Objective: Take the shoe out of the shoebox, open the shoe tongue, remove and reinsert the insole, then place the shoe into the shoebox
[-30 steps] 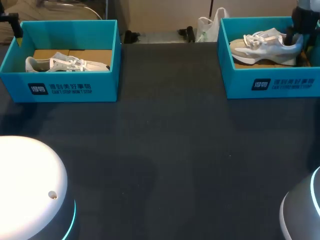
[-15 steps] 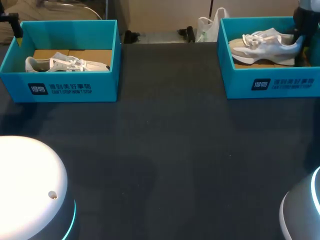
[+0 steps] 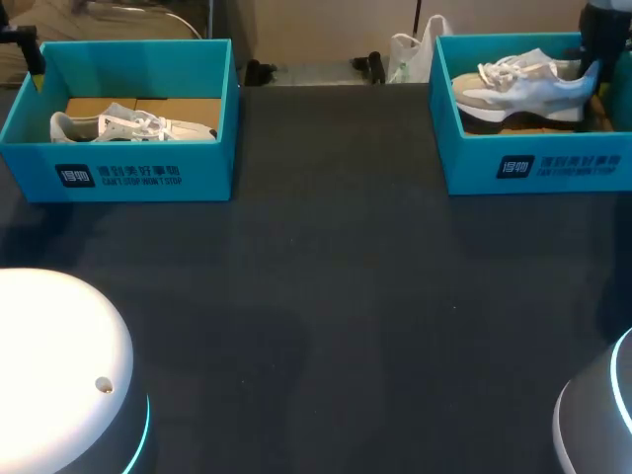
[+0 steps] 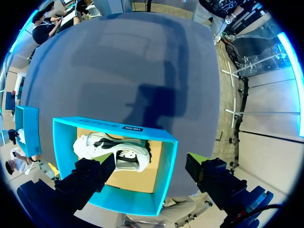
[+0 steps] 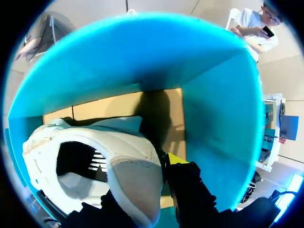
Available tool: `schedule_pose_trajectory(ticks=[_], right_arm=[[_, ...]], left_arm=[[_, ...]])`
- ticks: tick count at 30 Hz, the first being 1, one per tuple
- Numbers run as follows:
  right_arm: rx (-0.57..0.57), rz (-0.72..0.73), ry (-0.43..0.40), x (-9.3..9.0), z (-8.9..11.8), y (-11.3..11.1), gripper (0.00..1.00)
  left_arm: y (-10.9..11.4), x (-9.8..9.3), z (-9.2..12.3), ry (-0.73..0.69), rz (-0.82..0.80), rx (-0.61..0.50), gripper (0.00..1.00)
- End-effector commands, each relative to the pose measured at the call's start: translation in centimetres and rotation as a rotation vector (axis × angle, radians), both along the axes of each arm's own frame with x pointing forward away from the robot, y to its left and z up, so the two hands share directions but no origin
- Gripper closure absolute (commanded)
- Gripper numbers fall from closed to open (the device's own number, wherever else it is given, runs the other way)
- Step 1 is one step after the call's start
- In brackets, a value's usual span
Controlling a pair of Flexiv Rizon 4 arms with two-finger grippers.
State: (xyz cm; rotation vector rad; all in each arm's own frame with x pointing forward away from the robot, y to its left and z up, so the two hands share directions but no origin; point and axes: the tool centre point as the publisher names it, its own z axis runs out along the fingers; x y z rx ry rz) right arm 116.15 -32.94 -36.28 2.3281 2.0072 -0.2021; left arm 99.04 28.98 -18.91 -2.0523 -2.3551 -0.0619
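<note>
The dark worktop carries two turquoise shoeboxes set well apart at its far side. The left shoebox stands at the far left and the right shoebox at the far right. Both have brown cardboard floors.

The left shoe, white with white laces, lies low on the floor of the left shoebox. The right shoe, pale grey and white, is inside the walls of the right shoebox. It is tilted, with its heel end toward the box's right wall and its toe pointing toward the left wall.

The right hand comes down at the far right corner of the right shoebox and pinches the right shoe at the heel. The heel collar sits between its two dark fingers, and one yellow tip shows just beside the collar, on the outside of the shoe.

The left hand hangs above the left shoebox with its fingers spread wide. It touches neither the box nor the left shoe, which lies below.
</note>
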Motion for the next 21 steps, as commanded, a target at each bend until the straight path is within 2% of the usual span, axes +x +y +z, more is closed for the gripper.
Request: schedule_pose_trajectory(ticks=[1, 21], right_arm=[[-0.009, -0.013, 0.015, -0.1, 3.0, -0.1, 1.00], [-0.059, -0.003, -0.062, -2.1, 11.4, 0.2, 1.00]], left_arm=[[0.0, -0.2, 0.0, -0.004, -0.001, 0.001, 0.00], [0.0, -0.2, 0.0, -0.004, -0.001, 0.001, 0.00]])
